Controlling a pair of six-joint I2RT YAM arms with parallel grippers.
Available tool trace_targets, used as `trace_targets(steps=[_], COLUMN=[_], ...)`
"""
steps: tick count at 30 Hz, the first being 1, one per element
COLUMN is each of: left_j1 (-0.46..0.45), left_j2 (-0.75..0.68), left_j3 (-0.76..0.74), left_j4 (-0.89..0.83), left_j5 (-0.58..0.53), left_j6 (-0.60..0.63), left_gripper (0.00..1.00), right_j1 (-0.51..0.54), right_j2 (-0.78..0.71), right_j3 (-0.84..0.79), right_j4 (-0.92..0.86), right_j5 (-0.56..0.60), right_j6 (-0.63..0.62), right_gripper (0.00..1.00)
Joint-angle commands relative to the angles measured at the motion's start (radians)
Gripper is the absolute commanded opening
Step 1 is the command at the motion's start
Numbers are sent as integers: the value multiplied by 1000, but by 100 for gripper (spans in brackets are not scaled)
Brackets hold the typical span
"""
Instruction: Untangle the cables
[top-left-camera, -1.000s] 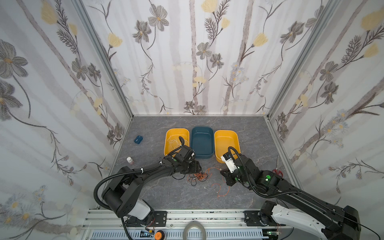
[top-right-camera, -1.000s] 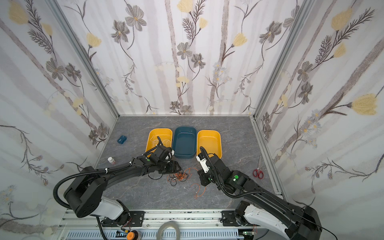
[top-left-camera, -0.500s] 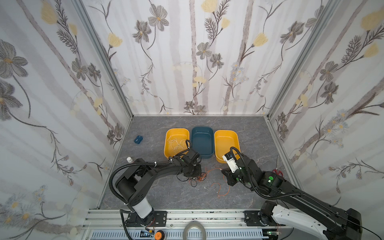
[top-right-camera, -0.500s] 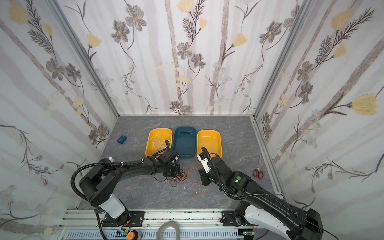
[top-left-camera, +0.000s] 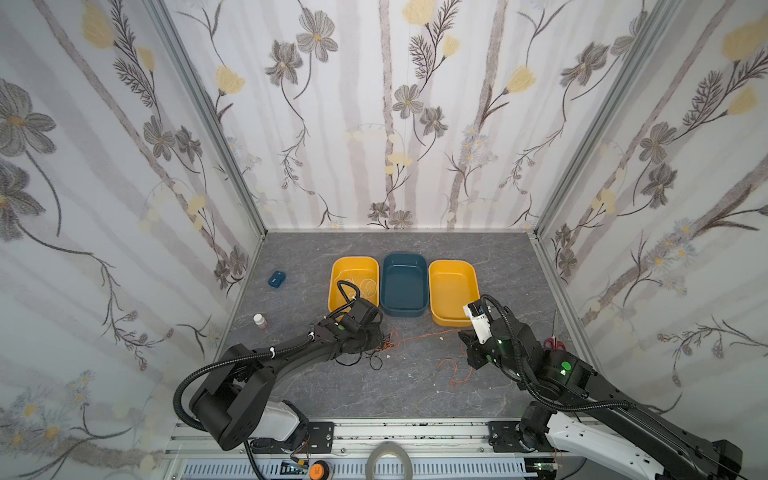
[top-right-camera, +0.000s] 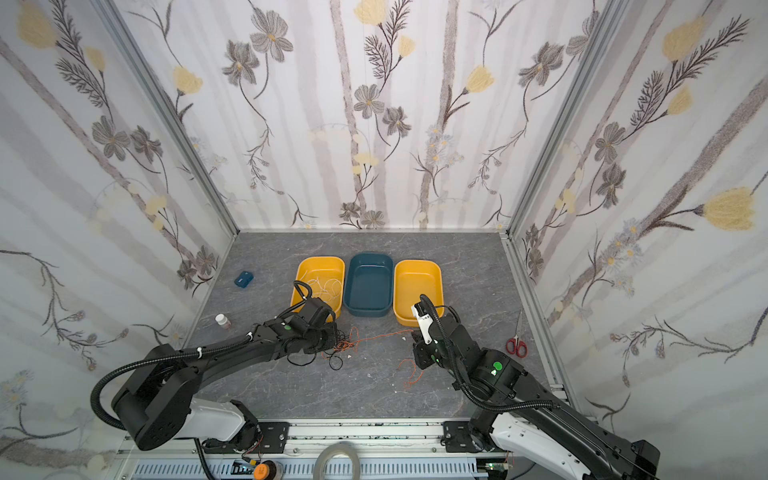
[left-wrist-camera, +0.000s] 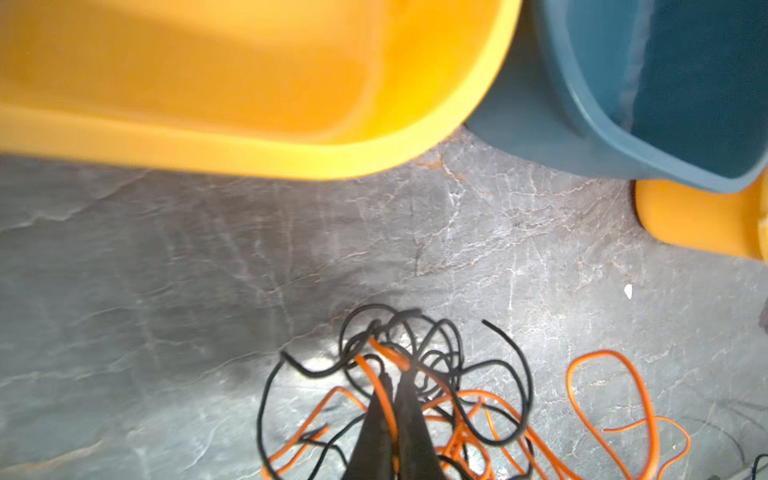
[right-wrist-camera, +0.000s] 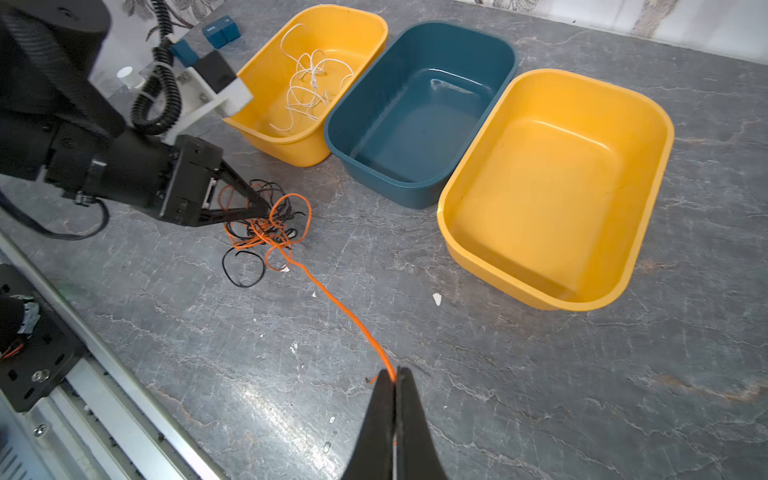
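1. On the grey counter (top-left-camera: 395, 395), before a yellow bin (top-left-camera: 355, 259), orange and black cables (right-wrist-camera: 266, 226) lie tangled.
2. Left fingers (left-wrist-camera: 409, 424), spread a second ago, now pinch this tangle.
3. Right fingers (right-wrist-camera: 411, 419) still pinch an orange strand (right-wrist-camera: 340, 307).
4. Floral walls (top-left-camera: 395, 124) stand around.

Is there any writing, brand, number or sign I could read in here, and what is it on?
Nothing here reads clearly.
Small blue box: faint white print on top, too blurred to read.
White bracket on the right arm: tiny dark marks, too small to read.
Small bottle: no label legible.
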Motion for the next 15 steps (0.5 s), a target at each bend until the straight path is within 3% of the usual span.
trace_targets(steps=[1, 10, 15], left_j1=[21, 65, 68], left_j2=[-61, -195, -204], left_j3=[-38, -98, -88], left_j4=[-6, -23, -3], left_j5=[-56, -44, 10], left_j6=[-60, -79, -52], left_gripper=[7, 23, 39], right_j1=[-1, 0, 3], right_j2=[1, 44, 71], right_j3=[10, 8, 16], right_j4=[-31, 38, 67], right_j5=[79, -75, -149], right_j6=[18, 6, -4], right_gripper=[0, 0, 0])
